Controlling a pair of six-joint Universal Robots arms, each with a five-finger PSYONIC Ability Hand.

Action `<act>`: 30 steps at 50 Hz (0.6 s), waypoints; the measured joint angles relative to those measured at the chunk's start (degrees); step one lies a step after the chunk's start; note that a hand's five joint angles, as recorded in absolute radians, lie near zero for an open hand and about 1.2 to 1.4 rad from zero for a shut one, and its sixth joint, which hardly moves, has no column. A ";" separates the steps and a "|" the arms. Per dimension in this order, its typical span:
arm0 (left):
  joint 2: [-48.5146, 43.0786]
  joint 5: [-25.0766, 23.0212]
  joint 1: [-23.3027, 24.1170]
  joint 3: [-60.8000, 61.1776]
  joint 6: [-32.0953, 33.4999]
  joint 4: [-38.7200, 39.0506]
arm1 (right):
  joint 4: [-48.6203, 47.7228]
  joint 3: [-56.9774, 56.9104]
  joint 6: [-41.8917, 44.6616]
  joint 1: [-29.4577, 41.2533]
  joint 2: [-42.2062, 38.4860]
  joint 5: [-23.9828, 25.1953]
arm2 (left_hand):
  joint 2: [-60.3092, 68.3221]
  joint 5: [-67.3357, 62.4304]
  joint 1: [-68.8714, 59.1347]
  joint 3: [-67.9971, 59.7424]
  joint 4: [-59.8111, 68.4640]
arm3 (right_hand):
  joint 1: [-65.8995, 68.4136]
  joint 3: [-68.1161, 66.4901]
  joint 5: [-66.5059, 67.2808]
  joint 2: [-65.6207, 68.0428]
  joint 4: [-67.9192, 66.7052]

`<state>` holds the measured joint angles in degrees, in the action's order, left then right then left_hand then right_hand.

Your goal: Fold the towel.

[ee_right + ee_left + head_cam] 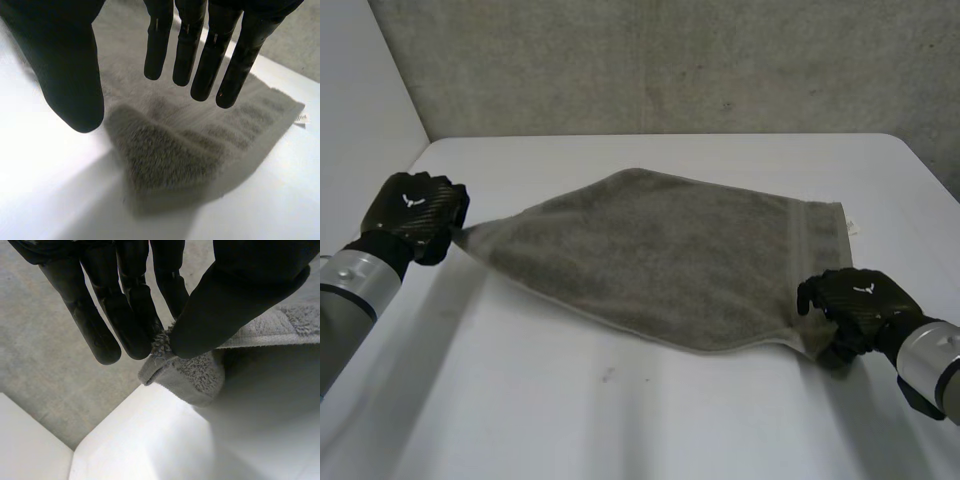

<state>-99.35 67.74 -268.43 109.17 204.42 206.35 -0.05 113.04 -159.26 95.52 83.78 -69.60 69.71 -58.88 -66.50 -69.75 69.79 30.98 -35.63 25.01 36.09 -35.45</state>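
Observation:
A grey towel (670, 255) lies spread across the white table (620, 420), its left corner pulled off the surface. My left hand (415, 210) pinches that corner between thumb and fingers; in the left wrist view the hand (225, 305) grips the tuft of the towel (192, 377). My right hand (860, 300) hovers over the towel's near right corner. In the right wrist view its fingers (200, 50) are straight and apart from the thumb, with the towel corner (170, 155) lying free below them.
A small white label (850, 225) sticks out at the towel's far right corner. A concrete wall (670, 60) rises behind the table's far edge. Bare table stretches in front of the towel.

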 measured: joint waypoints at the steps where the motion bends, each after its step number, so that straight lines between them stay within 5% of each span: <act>1: 0.01 0.14 -0.17 -0.11 -0.06 0.01 | -1.20 -0.19 -1.20 0.45 -0.60 0.01 | 0.00 0.00 0.00 0.00 0.00 | -0.39 0.87 -0.43 -0.55 0.63; 13: 0.19 1.80 -0.98 -0.81 -2.61 -0.13 | -6.92 -3.01 -6.16 9.45 -10.54 -1.82 | 0.00 0.00 0.00 0.00 0.00 | -2.41 3.66 -2.84 -3.25 3.18; 24: 0.21 1.80 -0.43 -0.56 -3.30 -0.18 | -13.49 -2.82 -5.47 10.88 -15.13 -6.26 | 0.00 0.00 0.00 0.00 0.00 | -1.41 1.14 -0.61 -1.64 0.92; 30: 0.23 1.77 -0.32 -0.36 -3.26 -0.25 | -19.77 -2.39 -3.53 10.12 -15.39 -11.54 | 0.00 0.00 0.00 0.00 0.00 | 11.96 -14.43 13.14 14.23 -14.64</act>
<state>-99.12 69.52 -268.76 108.81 201.16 206.10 -19.81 110.65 -162.79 105.64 68.39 -81.14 69.71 -58.87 -66.50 -69.75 69.79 42.94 -50.06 38.15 50.32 -50.09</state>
